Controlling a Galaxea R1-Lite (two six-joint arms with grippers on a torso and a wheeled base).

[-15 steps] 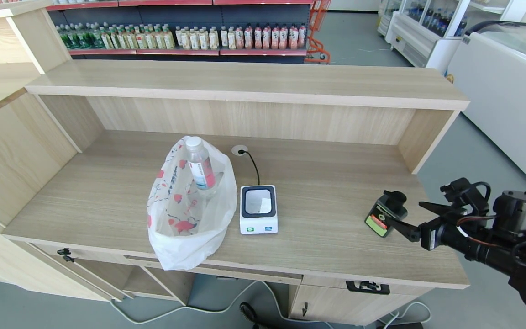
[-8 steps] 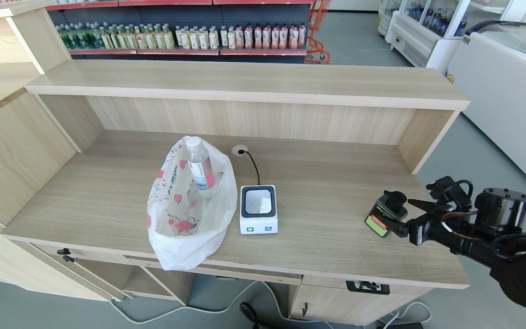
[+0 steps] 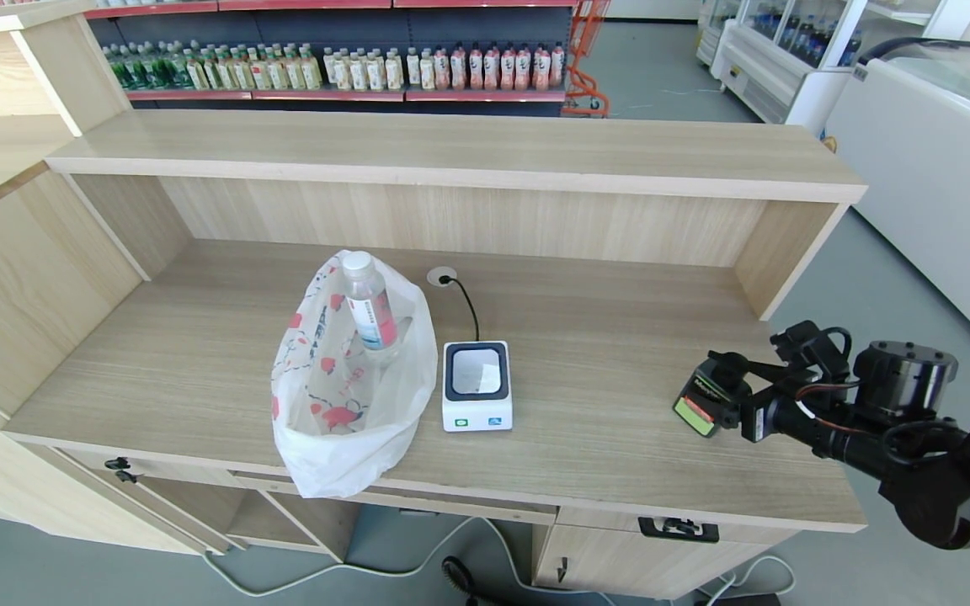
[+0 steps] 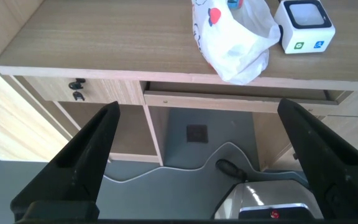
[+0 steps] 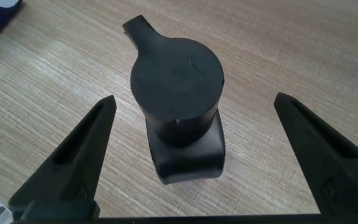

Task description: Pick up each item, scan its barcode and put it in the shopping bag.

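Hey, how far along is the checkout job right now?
Done: a water bottle stands in the shopping bag. In hand: nothing yet; the right gripper is open around the black-capped container on the counter. Left: grasp it, scan it at the scanner, then bag it.

Right arm (image 3: 889,421) is stretched out low with the wrist roughly level, and the right gripper (image 3: 725,389) is held with jaws spread wide. Left gripper (image 4: 199,104) is splayed too, tilted downward.
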